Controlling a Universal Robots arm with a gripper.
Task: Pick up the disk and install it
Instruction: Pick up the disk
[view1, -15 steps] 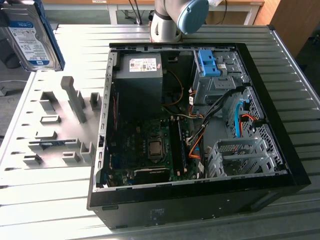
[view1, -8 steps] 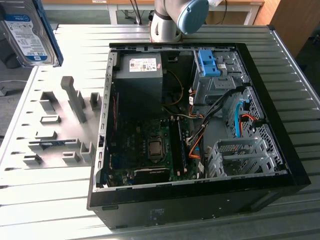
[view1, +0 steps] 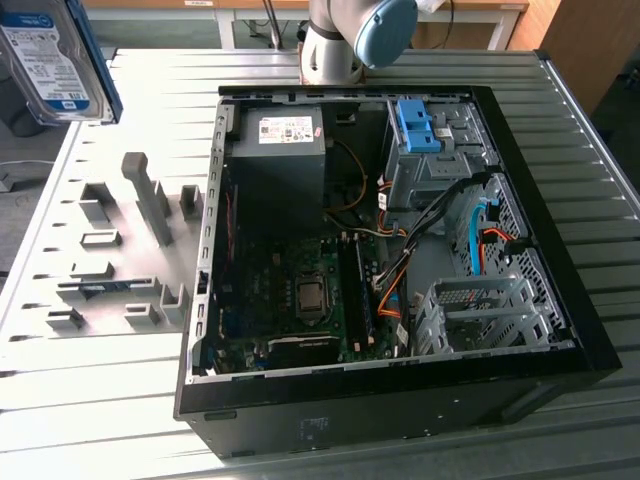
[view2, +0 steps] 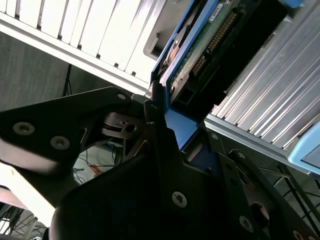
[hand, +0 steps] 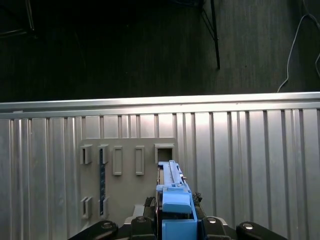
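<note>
Disk (view1: 52, 62): you see it held in the air, clear of the table (view1: 90, 420), in the top corner on the exterior view's left. Its blue-and-white label faces the camera, and it is well apart from the computer case (view1: 400, 405).
Gripper (view2: 182, 125): clamped on the disk in both wrist views, with the disk standing on edge between the fingers (view2: 156, 102).
Holder plate (hand: 125, 180): grey and slotted, it lies flat on the ribbed table beneath the disk.
Case: open on its side. You can see the power supply (view1: 280, 135), and a blue bracket (view1: 418, 125) sits atop the drive cage (view1: 425, 170).
</note>
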